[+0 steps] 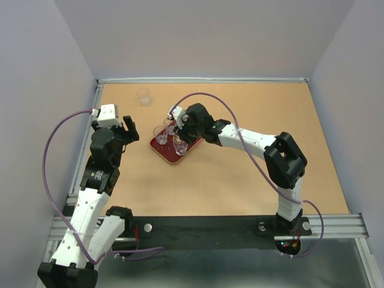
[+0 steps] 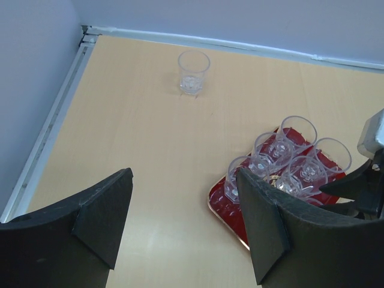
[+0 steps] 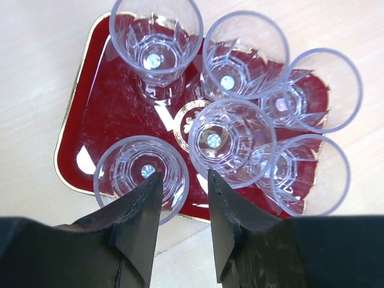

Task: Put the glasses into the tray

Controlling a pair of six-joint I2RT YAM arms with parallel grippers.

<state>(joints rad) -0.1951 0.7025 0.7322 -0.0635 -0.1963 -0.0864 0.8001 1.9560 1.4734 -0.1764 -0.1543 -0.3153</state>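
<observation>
My left end effector (image 2: 184,180) stands wide open over the tabletop (image 2: 138,138), with a lone glass (image 2: 193,72) well beyond it. My right end effector (image 3: 184,180), jaws narrow, sits at the rim of a glass (image 3: 141,174) on the tray (image 3: 114,102).

Tan tabletop (image 1: 240,192) w/ pale walls (image 1: 198,36) round it, metal rail (image 1: 342,225) near edge

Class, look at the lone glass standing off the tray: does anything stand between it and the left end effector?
Nothing visible does. Only bare table lies between the open left end effector and the glass; the tray sits off to the side.
</observation>
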